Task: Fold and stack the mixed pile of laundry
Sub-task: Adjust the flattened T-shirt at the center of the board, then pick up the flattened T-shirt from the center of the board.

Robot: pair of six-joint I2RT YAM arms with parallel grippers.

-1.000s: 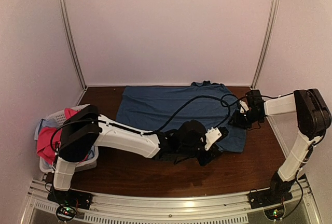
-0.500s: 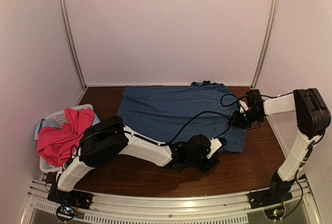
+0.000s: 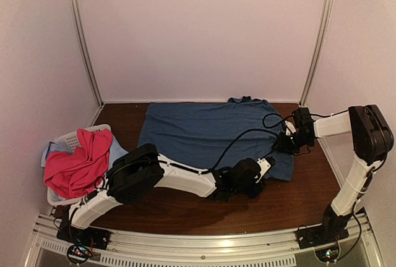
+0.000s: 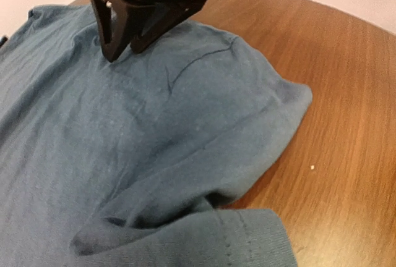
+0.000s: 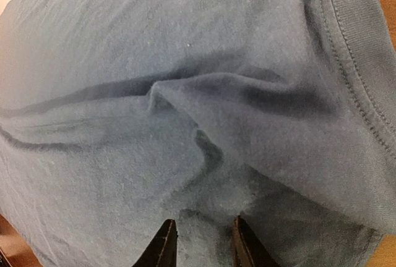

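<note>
We see dim, pinkish, diffuse light; soft shadows sit in the dark blue T-shirt [image 5: 185, 44] folds, and both wrist views look slightly blurred.

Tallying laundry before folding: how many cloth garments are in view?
3. A dark blue T-shirt lies spread on the wooden table; a bright magenta-pink shirt drapes over the white slotted plastic basket at left; a pale light-blue cloth peeks from beneath it. Others may be hidden.

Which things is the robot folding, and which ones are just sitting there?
For the folding job:
- blue T-shirt, spread out on the table

Just there:
- pink shirt, heaped over the basket
- pale blue cloth, peeking out beside the pink shirt
- the white basket
- the wooden table
</note>
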